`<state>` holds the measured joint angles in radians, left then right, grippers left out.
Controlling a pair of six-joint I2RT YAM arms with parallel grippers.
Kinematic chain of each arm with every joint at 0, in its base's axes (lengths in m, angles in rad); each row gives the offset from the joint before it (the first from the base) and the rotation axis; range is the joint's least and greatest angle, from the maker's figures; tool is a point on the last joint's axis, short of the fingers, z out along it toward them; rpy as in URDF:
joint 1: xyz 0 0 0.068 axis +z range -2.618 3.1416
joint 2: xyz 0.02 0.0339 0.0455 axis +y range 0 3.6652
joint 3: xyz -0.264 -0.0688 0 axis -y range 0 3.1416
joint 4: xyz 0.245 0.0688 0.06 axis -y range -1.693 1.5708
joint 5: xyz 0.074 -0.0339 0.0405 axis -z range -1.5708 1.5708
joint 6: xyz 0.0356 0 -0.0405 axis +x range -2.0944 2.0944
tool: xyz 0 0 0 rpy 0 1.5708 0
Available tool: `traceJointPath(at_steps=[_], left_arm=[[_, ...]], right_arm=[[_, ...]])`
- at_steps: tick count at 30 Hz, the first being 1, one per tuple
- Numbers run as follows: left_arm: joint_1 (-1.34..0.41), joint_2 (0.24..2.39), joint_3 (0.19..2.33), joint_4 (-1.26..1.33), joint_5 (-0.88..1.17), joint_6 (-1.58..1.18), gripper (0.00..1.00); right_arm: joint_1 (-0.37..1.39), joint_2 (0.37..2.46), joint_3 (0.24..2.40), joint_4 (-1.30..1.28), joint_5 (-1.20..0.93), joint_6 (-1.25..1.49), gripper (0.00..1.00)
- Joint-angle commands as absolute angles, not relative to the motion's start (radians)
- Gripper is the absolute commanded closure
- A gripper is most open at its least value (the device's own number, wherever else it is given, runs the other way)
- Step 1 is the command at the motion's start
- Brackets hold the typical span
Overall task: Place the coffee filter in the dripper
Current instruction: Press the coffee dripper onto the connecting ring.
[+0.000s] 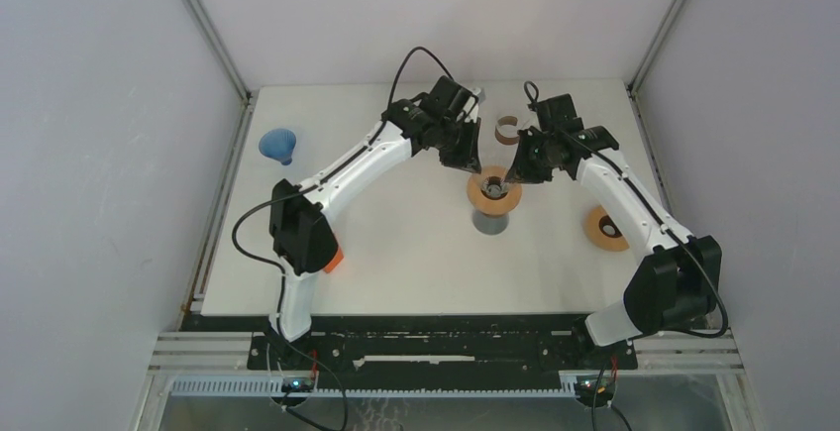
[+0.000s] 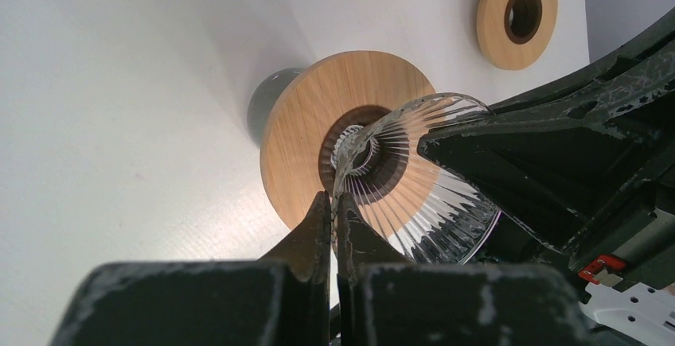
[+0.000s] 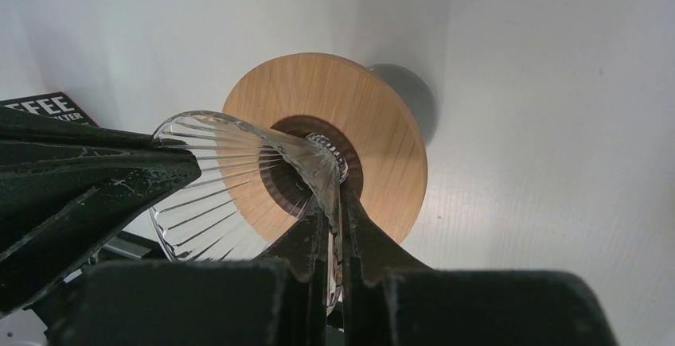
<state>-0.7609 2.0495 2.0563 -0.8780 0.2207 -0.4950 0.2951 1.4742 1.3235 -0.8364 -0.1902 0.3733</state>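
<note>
You've got the glass dripper (image 2: 430, 203) upright, narrow end at the hole of the wooden collar (image 2: 318, 115) on the grey cup (image 2: 267, 103). L hand (image 2: 334, 212) & R hand (image 3: 334, 223) each pinch its rim. Can't make out the filter. Black box lettered "FFEE" (image 3: 40, 107) is cut off.

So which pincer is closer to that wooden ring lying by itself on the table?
Right. The right pincer grips the glass cone on the side facing the loose wooden ring; the left pincer grips the opposite side, farther from it.
</note>
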Motion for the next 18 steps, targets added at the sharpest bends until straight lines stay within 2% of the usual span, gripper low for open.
traceJointPath(at_steps=[1,18], left_arm=[[-0.775,2.019,2.014,-0.89,0.226,-0.449,1.0],[-0.822,2.05,1.984,-0.889,0.175,-0.43,1.0]], right_arm=[[0.328,1.497,1.308,-0.851,-0.179,0.347,1.0],[0.322,1.491,1.168,-0.799,-0.123,0.328,1.0]])
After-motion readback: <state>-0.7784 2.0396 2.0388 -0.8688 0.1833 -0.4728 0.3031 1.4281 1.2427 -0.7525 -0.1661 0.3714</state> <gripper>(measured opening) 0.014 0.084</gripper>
